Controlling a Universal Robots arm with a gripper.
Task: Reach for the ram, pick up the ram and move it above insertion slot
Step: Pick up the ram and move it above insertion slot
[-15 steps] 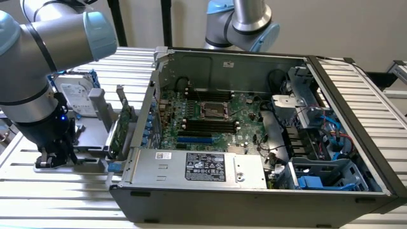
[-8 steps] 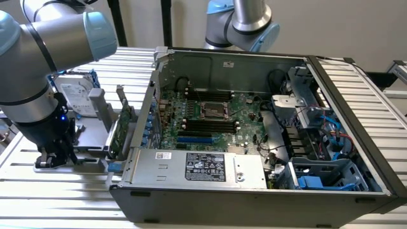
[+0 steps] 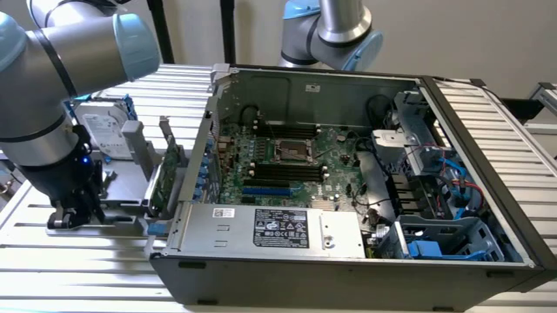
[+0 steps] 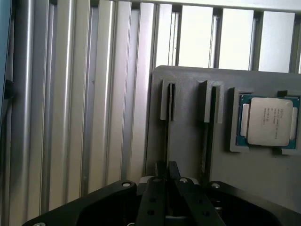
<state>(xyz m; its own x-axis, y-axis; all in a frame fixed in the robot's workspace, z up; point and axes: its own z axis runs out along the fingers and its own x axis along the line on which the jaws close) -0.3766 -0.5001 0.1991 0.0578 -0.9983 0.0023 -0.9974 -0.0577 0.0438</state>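
Wrist view: end effector [image 4: 167, 167] clenched on the edge-on ram; exterior view adds the computer case [image 3: 348, 277].

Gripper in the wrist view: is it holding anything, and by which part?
The gripper looks shut on the ram, pinching its thin upper edge, while the ram stands edge-on in a slot of the gray holder.
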